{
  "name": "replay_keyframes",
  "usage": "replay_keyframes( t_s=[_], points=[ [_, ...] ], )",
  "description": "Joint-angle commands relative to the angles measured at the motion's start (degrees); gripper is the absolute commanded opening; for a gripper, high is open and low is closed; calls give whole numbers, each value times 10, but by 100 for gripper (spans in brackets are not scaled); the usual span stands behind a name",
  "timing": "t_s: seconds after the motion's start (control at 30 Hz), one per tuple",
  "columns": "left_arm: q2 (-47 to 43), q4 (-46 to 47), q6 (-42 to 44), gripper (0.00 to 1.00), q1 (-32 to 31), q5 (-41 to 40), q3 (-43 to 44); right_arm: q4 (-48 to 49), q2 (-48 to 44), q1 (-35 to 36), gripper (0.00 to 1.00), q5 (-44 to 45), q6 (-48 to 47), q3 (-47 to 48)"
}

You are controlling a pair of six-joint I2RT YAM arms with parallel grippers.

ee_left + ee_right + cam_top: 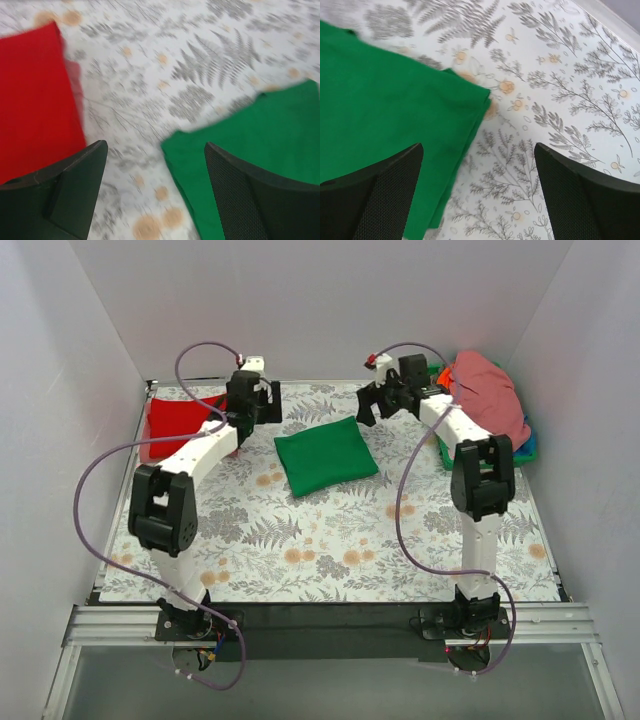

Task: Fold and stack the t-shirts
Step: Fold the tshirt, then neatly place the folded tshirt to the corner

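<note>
The green t-shirt (327, 455) lies folded into a square in the middle of the table. It also shows in the left wrist view (260, 135) and the right wrist view (385, 110). The red t-shirt (178, 422) lies folded at the far left; it shows in the left wrist view (32, 95). A pink t-shirt (488, 395) is heaped at the far right, with a bit of orange cloth (441, 374) beside it. My left gripper (257, 408) is open and empty between the red and green shirts. My right gripper (375, 403) is open and empty past the green shirt's far right corner.
A green plastic basket (447, 450) holds the pink heap at the far right, with a blue edge (529, 447) beside it. The table has a fern-print cloth (330, 540). White walls close in the left, back and right. Purple cables loop off both arms.
</note>
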Motion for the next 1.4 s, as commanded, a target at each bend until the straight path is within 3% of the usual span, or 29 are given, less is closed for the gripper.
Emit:
replay_keyframes(
  t_s=[0.0,0.1,0.27,0.47,0.63,0.83,1.0,1.3,1.37],
  points=[
    [-90,-98,-107,78,17,197,-62,-12,-100,-38,98,-254,-59,-79],
    [-116,-71,-184,82,28,299,-140,-27,-174,-40,98,-264,-112,-176],
    [-80,-21,-256,82,30,338,-183,4,-296,-48,98,-145,-116,-295],
    [-5,12,-284,77,30,285,-165,50,-388,-90,98,-178,-111,-415],
    [55,-13,-284,70,31,255,-112,112,-452,-92,97,-217,-116,-511],
    [97,-42,-286,60,30,220,-93,119,-455,-109,95,-254,-111,-525],
    [116,-44,-278,44,31,211,-86,119,-451,-114,94,-277,-108,-530],
    [130,-40,-244,26,31,225,-62,120,-450,-119,93,-286,-108,-532],
    [133,-36,-241,17,31,244,-59,119,-448,-119,93,-288,-108,-532]
  ],
)
